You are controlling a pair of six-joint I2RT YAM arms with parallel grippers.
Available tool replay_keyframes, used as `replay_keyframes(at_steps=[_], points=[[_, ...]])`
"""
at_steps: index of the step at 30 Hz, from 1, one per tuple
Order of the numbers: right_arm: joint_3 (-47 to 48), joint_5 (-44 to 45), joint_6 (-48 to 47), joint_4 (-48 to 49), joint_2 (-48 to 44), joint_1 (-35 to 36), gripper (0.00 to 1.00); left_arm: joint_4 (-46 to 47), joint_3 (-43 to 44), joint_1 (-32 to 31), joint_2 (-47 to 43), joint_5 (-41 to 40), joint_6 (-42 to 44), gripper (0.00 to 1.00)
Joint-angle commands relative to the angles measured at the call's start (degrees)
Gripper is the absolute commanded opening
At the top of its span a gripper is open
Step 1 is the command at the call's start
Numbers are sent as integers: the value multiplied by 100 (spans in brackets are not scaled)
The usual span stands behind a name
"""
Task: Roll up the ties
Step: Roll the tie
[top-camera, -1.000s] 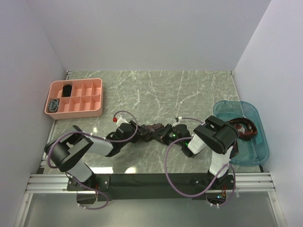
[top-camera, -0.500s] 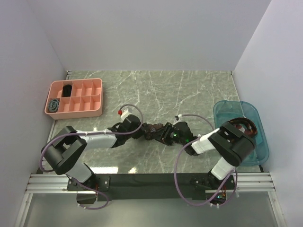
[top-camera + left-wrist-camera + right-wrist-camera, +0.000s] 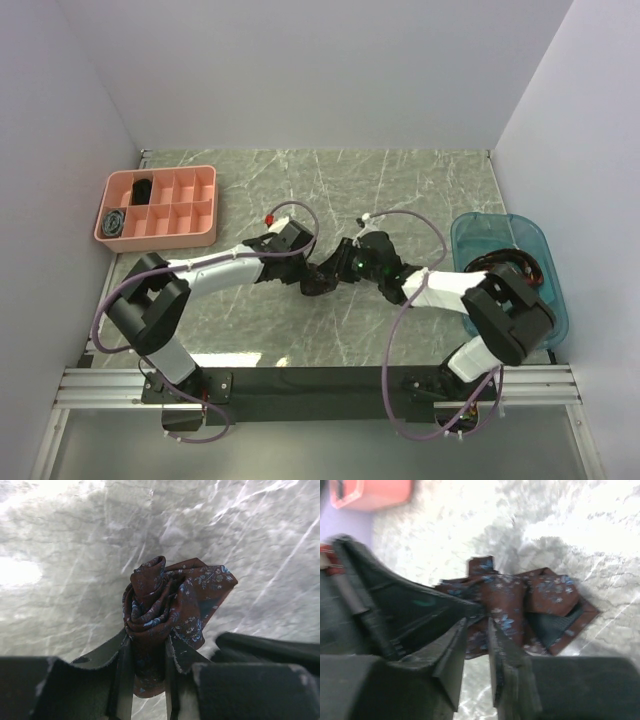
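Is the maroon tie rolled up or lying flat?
Mostly rolled: the maroon tie forms a loose spiral coil, its wide end flap sticking out.

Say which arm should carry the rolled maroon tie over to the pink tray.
Left, probably. The left pincer grips the rolled tie at its base, and the pink tray lies on that side. The right pincer sits farther from the tray.

Open tabletop (image 3: 400,190) behind the tie (image 3: 320,282) (pink organizer (image 3: 160,207) far left, blue bin (image 3: 512,285) far right)
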Motion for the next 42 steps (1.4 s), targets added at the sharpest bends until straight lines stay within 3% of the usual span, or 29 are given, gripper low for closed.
replay_keyframes(at_steps=[1,4,11,18,23,31,37,40,42], points=[[238,-281,-334,-142,451,-29,29,-1359,311,-20,191,-158,463,19],[248,-448,-316,33,733,-20,21,-1614,487,-20,191,-228,603,20],[283,-703,-176,421,1270,120,14,-1799,742,-20,375,-53,832,23],[318,-765,-70,517,1621,410,8,-1834,944,-20,314,44,815,43],[344,-835,53,614,1771,472,7,-1791,1111,-20,270,263,762,48],[414,-897,123,685,1938,472,6,-1316,865,-11,50,729,499,44],[406,-801,-112,667,1816,481,6,-1263,716,32,147,660,384,16],[432,-643,-368,386,1517,481,6,-1167,313,94,-28,607,279,16],[423,-581,-395,394,1368,490,7,-965,58,164,-248,650,174,25]])
